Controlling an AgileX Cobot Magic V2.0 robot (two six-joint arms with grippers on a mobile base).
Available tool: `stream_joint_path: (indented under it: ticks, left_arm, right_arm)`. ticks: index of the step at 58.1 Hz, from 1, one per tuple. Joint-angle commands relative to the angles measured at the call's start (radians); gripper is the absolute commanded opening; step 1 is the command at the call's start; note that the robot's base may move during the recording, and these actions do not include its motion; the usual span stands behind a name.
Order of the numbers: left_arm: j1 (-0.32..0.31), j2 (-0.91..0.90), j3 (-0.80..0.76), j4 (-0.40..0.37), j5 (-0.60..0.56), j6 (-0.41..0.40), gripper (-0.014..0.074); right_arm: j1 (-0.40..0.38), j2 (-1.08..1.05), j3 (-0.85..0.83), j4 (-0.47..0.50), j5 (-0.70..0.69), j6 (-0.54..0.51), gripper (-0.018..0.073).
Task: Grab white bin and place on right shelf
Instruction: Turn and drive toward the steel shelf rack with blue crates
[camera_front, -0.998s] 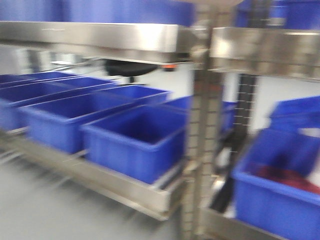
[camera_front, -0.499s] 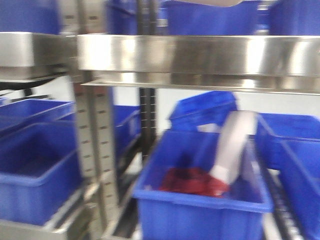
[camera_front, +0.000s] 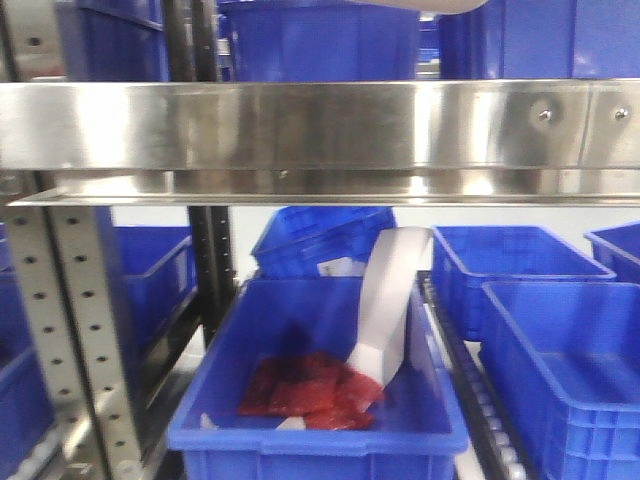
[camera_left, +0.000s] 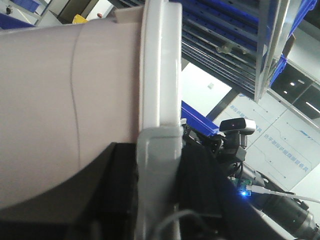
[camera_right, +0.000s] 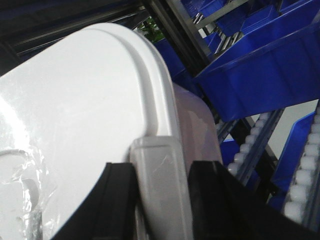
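Note:
The white bin fills both wrist views: its pale pinkish side and white lid rim in the left wrist view, its flat white lid in the right. My left gripper is shut on the bin's grey end latch. My right gripper is shut on the grey latch at the other end. A pale sliver of the bin shows at the top of the front view. The right shelf's shiny steel rail spans that view, with a perforated upright at the left.
Below the rail, a blue bin holds red packets and a tall white pack. More blue bins stand to the right, left and behind, and others on the level above. Roller tracks run beside the bins.
The front view has swung to the right along the shelving. The blue bin with red packets has shifted from the right edge to the centre. The picture is sharper now.

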Motion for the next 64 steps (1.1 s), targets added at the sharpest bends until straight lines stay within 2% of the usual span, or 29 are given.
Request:
stream_joint_path:
  ticks: [1,64]
  left_arm:
    - [-0.019,-0.038,-0.035,-0.085,0.185,0.007,-0.0117]
    - [-0.019,-0.038,-0.035,-0.085,0.183,0.007,-0.0117]
  right_arm:
    - [0.011,-0.037,-0.039,0.152,0.096,-0.013,0.0059]
    - [0.011,-0.037,-0.039,0.152,0.096,-0.013,0.0059]
